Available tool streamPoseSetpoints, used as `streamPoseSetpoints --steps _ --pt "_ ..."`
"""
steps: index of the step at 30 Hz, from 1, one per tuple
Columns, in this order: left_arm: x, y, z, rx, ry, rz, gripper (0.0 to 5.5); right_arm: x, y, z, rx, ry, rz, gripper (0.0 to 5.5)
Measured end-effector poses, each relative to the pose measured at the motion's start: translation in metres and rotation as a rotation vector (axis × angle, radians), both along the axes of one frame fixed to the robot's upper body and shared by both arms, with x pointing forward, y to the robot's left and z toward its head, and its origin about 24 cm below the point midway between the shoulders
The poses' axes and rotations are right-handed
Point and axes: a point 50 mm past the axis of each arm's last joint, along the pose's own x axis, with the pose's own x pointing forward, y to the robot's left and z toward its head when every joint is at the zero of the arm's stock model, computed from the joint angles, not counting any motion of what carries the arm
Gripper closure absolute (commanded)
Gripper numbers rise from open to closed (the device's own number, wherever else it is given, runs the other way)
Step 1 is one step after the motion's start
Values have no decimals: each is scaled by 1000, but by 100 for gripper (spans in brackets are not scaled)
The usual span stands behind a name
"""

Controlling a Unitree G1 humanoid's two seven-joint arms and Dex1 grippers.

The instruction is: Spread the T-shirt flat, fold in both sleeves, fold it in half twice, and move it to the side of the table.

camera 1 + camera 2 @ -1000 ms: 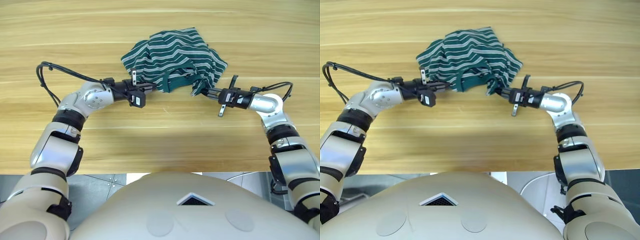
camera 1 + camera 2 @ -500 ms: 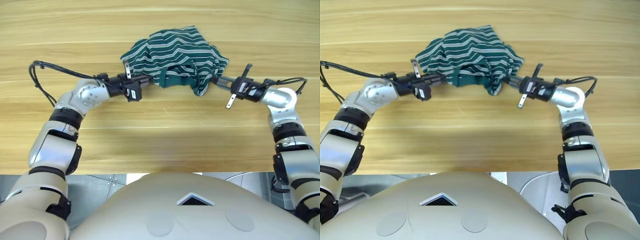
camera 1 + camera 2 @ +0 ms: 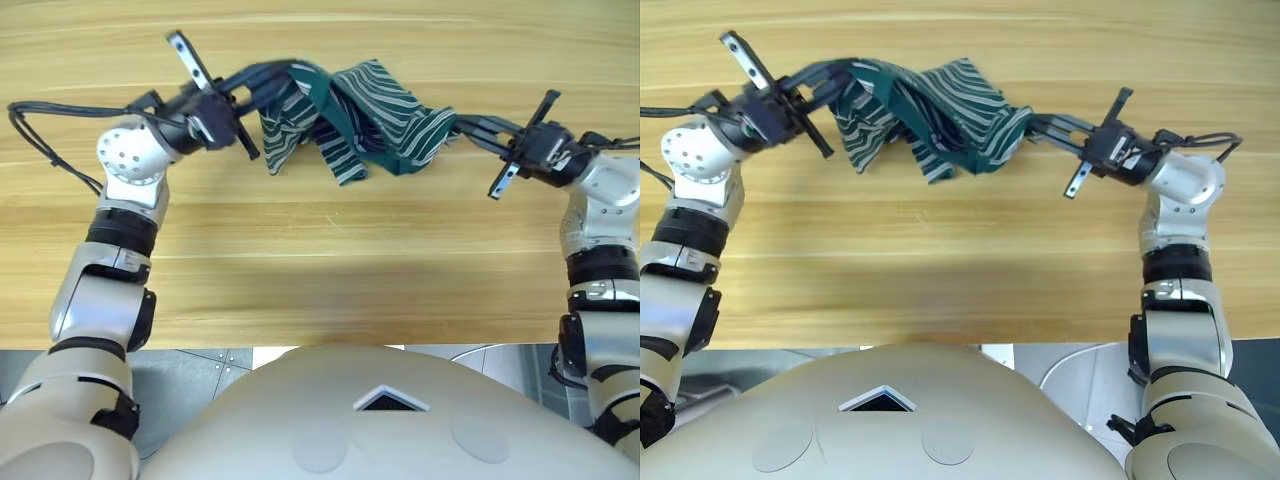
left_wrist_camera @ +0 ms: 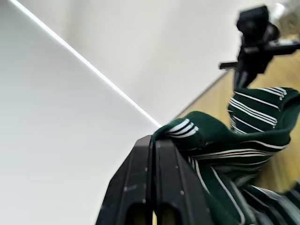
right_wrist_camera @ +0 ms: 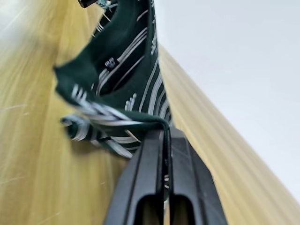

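The dark green T-shirt (image 3: 350, 115) with white stripes hangs bunched and twisted above the wooden table (image 3: 320, 260), strung between both grippers. My left gripper (image 3: 262, 78) is raised at the shirt's left end and shut on a fold of the fabric (image 4: 187, 133). At the shirt's right end my right gripper (image 3: 462, 128) is shut on another edge of the shirt (image 5: 122, 61). Loose striped flaps dangle down in the middle. The right gripper (image 4: 255, 28) also appears far off in the left wrist view.
Bare wood lies all around under the shirt. The table's near edge (image 3: 320, 345) runs just in front of my body. A black cable loop (image 3: 50, 110) sticks out beside the left arm.
Both arms have risen and moved apart. The T-shirt, a heap on the table a second ago, is now lifted and stretched between the grippers.
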Motion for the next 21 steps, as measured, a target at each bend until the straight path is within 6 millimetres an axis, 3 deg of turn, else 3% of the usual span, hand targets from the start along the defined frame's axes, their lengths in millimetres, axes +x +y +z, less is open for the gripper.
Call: streamPoseSetpoints --steps 3,8,12,15,16,21 --pt "0 6 11 -41 -8 -17 550 0 -10 12 53 -35 -25 547" --pt "-1 23 45 -177 -81 -12 550 1 -29 50 156 -148 -68 547" --pt "1 34 87 -214 -217 10 550 0 -42 102 236 -305 -92 547" --pt "-19 34 115 -115 -349 -37 550 -22 -52 139 279 -421 -36 547" --pt "-31 33 117 -61 -367 -79 550 -35 -54 143 268 -436 12 547" --pt "-76 38 102 68 -285 -244 550 -82 -53 132 203 -378 258 547"
